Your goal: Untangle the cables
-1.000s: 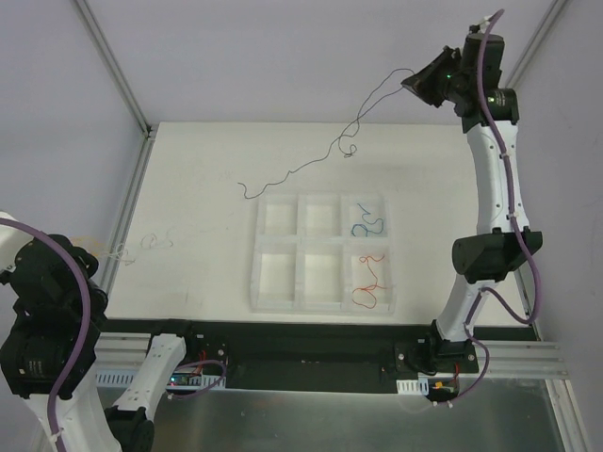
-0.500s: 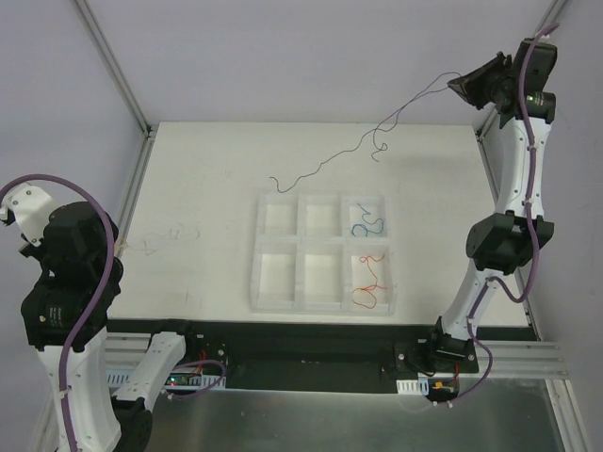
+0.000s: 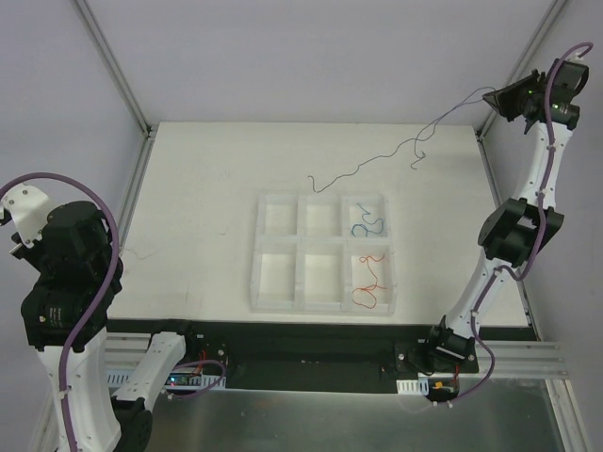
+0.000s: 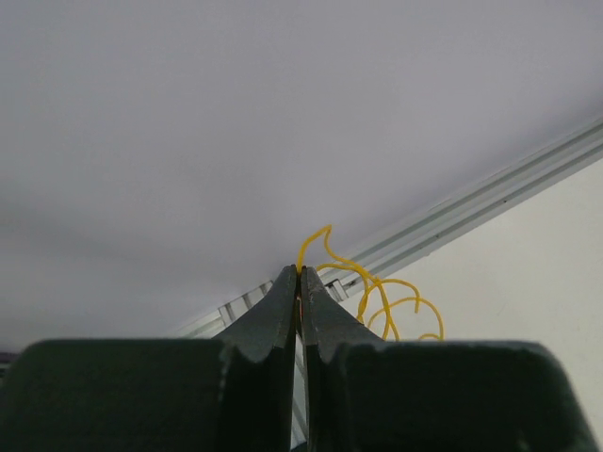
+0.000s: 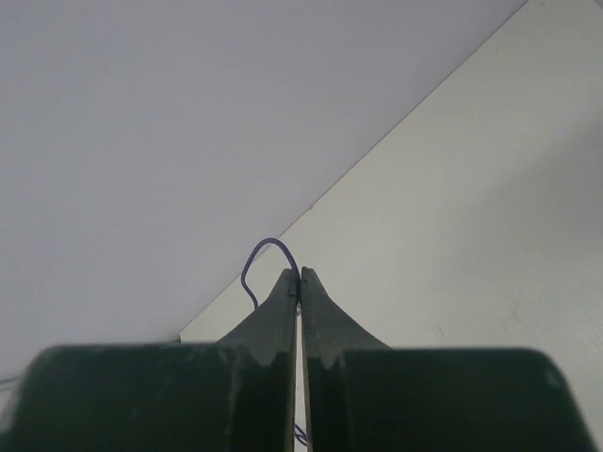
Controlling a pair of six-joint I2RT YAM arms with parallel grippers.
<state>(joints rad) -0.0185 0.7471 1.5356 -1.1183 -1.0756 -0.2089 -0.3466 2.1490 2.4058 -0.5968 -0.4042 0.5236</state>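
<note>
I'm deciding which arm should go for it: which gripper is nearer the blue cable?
Right. The right gripper is raised at the table's far right corner, behind and right of the blue cable; the left gripper is by the table's left edge, much farther.

A white table [image 3: 207, 188] fills the middle. On it lies a flat, pale tray [image 3: 256, 254] with six square boxes, in two rows of three. Plain pale walls [image 3: 311, 56] stand behind and at both sides. Thin silver bars [image 3: 113, 68] run up at the corners. A black rail [image 3: 311, 341] and a shiny metal sheet [image 3: 311, 419] lie along the near edge.
</note>
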